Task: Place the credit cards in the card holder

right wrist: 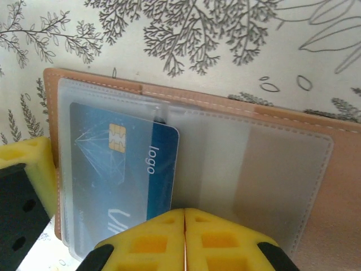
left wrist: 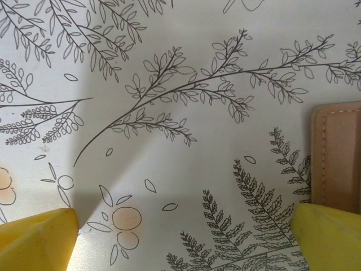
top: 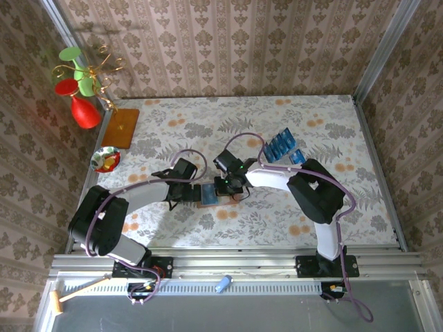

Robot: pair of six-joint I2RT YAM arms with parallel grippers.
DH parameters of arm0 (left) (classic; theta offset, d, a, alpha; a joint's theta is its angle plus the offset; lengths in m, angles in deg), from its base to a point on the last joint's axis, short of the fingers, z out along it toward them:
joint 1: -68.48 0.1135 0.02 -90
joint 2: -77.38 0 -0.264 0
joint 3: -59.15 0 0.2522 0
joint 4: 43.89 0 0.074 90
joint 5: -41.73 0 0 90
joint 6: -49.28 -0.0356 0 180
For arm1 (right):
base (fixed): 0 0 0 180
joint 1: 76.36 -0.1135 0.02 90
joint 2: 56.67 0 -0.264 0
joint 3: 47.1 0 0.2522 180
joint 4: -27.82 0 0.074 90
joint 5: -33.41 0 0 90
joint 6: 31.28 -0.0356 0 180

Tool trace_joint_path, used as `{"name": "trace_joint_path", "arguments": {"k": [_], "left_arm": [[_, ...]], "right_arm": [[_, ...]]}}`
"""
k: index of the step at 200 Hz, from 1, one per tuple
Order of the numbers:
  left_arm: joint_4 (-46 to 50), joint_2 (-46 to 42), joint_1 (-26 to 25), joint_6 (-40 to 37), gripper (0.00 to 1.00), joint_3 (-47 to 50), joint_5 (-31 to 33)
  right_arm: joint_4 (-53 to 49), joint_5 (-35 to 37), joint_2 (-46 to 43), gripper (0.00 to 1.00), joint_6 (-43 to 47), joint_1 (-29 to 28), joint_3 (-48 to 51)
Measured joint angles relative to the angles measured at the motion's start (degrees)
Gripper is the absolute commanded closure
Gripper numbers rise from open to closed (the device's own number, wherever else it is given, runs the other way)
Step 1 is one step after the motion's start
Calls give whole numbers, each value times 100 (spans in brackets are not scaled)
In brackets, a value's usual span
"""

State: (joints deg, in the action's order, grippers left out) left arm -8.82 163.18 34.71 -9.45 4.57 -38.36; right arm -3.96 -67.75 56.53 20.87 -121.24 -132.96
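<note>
The brown card holder [right wrist: 225, 113] lies open on the floral cloth, its clear sleeves up. One blue credit card [right wrist: 121, 169] with a gold chip sits partly inside the left sleeve. My right gripper [right wrist: 185, 217] is shut, its yellow tips pressed together at the card's lower right corner. From above, the right gripper [top: 228, 184] hovers over the holder [top: 208, 196]. My left gripper [top: 187, 191] is open at the holder's left edge [left wrist: 338, 158], fingers wide apart [left wrist: 186, 240] over bare cloth. Several more blue cards [top: 280, 146] lie at the back right.
A wooden board [top: 123, 128] with a wire stand holding red and green ornaments [top: 82, 97] stands at the back left. A small patterned bowl [top: 106, 160] sits by the left table edge. Papered walls close in the table on three sides.
</note>
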Motion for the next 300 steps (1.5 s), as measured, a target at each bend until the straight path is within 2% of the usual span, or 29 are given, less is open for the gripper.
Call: {"name": "trace_joint_path", "arguments": {"k": [56, 108, 217, 300], "left_arm": [[-22, 2, 0, 0, 0, 0, 0], [-48, 2, -2, 0, 0, 0, 0], [-133, 2, -31, -44, 0, 0, -4], [-162, 2, -31, -107, 0, 0, -48]], "right_arm": [[-59, -15, 46, 89, 4, -11, -98], [-48, 7, -411, 80, 17, 175, 243], [295, 4, -883, 81, 15, 590, 1193], [149, 0, -1158, 84, 13, 444, 835]]}}
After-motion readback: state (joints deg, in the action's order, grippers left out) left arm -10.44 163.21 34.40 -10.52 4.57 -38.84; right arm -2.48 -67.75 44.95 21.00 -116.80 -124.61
